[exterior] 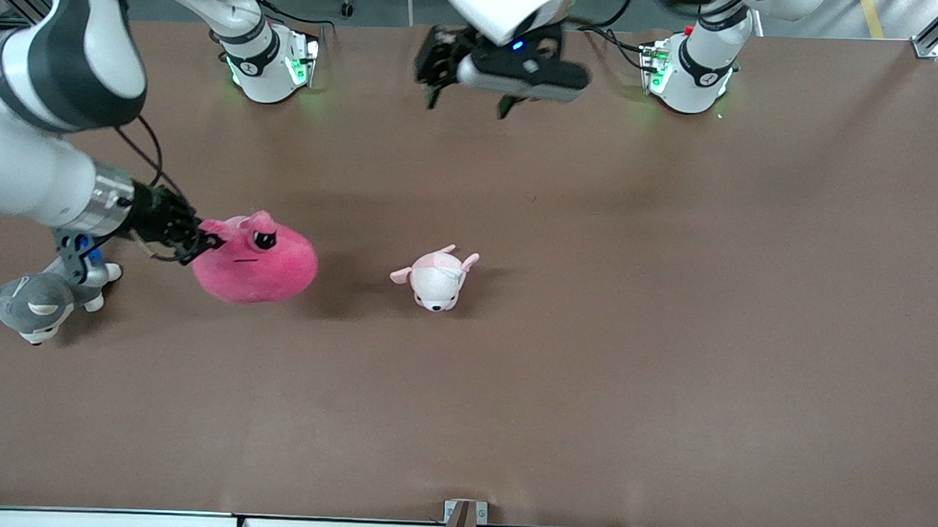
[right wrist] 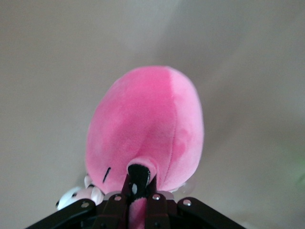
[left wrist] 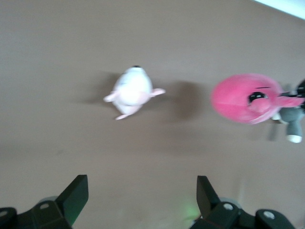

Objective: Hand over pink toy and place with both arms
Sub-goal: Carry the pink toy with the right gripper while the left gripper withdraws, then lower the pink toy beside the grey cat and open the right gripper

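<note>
The pink toy (exterior: 257,262) is pinched by a flap in the right gripper (exterior: 204,241), near the right arm's edge of the table (exterior: 669,341), seemingly so it can be carried off and placed after the handover. The left gripper (exterior: 469,84) is spread over the edge by the bases, drawing back.

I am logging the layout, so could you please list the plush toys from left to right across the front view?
Grey-and-white husky plush → pink toy, pinched at one end by the right gripper → pale pink-and-white puppy plush. The left gripper is open over the table near the bases, drawing back.
</note>
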